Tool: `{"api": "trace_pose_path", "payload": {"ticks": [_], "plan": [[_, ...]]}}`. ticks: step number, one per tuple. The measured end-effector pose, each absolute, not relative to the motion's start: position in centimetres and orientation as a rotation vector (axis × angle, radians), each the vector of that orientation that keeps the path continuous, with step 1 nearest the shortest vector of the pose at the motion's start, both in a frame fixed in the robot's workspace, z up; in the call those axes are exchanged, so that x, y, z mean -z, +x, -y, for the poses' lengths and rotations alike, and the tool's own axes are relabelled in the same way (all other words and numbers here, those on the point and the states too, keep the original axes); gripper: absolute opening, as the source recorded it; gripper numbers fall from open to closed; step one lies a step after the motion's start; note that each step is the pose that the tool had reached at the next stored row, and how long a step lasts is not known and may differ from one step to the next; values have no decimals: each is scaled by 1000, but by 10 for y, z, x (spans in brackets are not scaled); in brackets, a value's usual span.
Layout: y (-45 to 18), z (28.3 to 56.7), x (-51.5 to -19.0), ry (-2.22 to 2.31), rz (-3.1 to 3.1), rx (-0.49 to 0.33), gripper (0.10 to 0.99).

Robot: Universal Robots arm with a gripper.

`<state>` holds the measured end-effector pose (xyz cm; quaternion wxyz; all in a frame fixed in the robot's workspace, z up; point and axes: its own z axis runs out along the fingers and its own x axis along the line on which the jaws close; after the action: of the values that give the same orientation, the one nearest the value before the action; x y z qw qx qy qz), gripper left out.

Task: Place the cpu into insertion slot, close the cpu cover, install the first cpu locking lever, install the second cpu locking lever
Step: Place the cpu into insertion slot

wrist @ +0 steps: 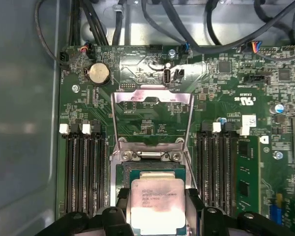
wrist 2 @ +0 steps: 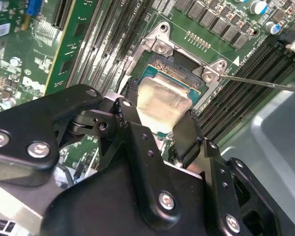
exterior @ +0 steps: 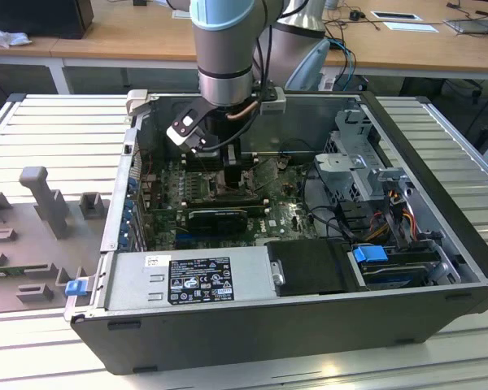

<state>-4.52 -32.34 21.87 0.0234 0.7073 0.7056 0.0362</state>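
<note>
The cpu (wrist: pixel 157 204) is a silver-faced square chip, and my gripper (wrist: pixel 157 201) is shut on it by two opposite edges with its black fingers (wrist: pixel 121 197). In the second wrist view the cpu (wrist 2: pixel 160 103) hangs slightly tilted right over the insertion slot (wrist 2: pixel 176 66), whose brownish contact field shows beyond the chip. I cannot tell whether the chip touches the slot (wrist: pixel 152 169). The cpu cover (wrist: pixel 150 95), a silver frame with a square window, stands swung open behind the slot. A thin wire locking lever (wrist 2: pixel 265 83) sticks out to one side. In the exterior view the gripper (exterior: pixel 228 172) is low inside the computer case.
Long black memory slots (wrist: pixel 83 167) flank the socket on both sides. Black cables (wrist: pixel 187 29) run along the board's far edge. The case walls (exterior: pixel 439 162), a drive cage (exterior: pixel 354 162) and the power supply (exterior: pixel 187 280) box in the arm.
</note>
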Motion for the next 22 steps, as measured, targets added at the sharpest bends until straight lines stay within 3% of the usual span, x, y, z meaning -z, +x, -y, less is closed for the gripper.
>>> {"api": "trace_pose_path", "payload": {"ticks": [22], "plan": [[-46,321,-203,2213,-2156,-106,529]]}}
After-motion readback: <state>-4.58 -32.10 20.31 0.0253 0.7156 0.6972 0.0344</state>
